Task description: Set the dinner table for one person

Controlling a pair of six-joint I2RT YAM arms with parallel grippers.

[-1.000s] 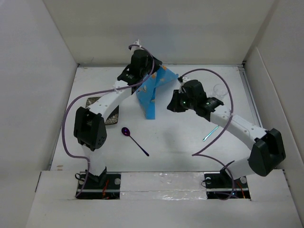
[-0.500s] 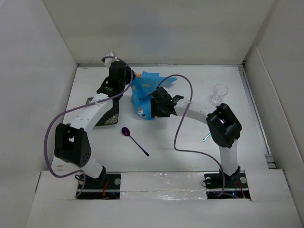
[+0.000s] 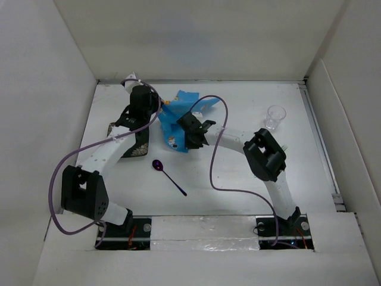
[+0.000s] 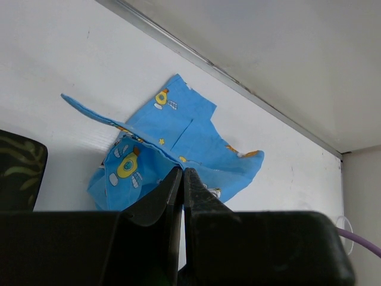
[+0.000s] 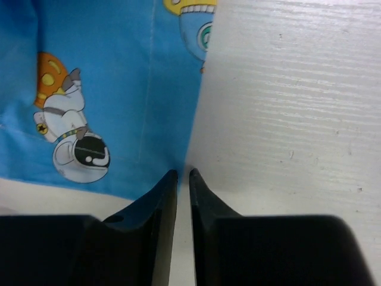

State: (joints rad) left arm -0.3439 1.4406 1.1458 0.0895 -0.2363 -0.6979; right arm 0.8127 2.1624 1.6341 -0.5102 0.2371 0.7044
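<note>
A blue cloth (image 3: 178, 116) printed with cartoon figures lies crumpled at the back middle of the white dinner table (image 3: 238, 185). My left gripper (image 3: 159, 109) is at the cloth's left side. In the left wrist view it (image 4: 182, 171) is shut, with a raised fold of the cloth (image 4: 184, 134) pinched at its tips. My right gripper (image 3: 181, 134) is low at the cloth's near right edge. In the right wrist view its jaws (image 5: 183, 173) stand a narrow gap apart, with the cloth's edge (image 5: 119, 89) touching the left fingertip and bare table showing in the gap.
A purple spoon (image 3: 168, 175) lies near the front middle. A dark patterned plate (image 3: 138, 146) sits at the left, partly under my left arm. A clear glass (image 3: 275, 117) stands at the back right. White walls bound the table.
Both arms swung left. The cloth went from hanging in a long drape to a crumpled heap further left. My right gripper came down at the cloth's edge.
</note>
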